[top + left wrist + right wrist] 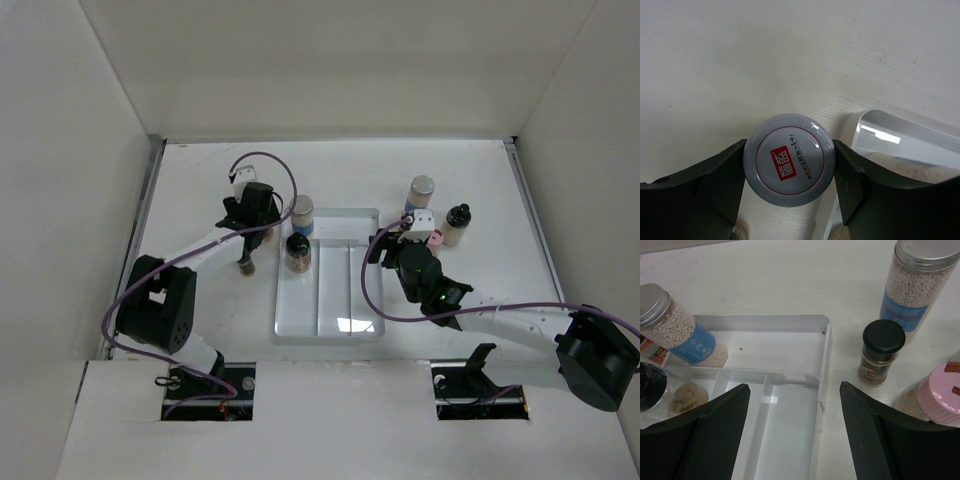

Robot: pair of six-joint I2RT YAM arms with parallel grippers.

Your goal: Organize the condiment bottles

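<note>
My left gripper (258, 228) is shut on a grey-capped jar (789, 159) with a red logo on its lid. It is held upright just left of the clear tray (365, 215), and the gripper hides it in the top view. A small dark-capped bottle (246, 262) stands on the table below it. In the tray are a blue-labelled jar (302, 214) and a black-capped jar (297, 250). My right gripper (384, 246) is open and empty over the tray's right edge (822, 385). To its right stand a tall blue-labelled jar (917, 285), a small black-capped spice bottle (882, 352) and a pink-capped jar (940, 395).
Another black-capped bottle (457, 225) with beige contents stands at the far right. White walls enclose the table on three sides. The tray's middle and right compartments (790, 435) hold nothing.
</note>
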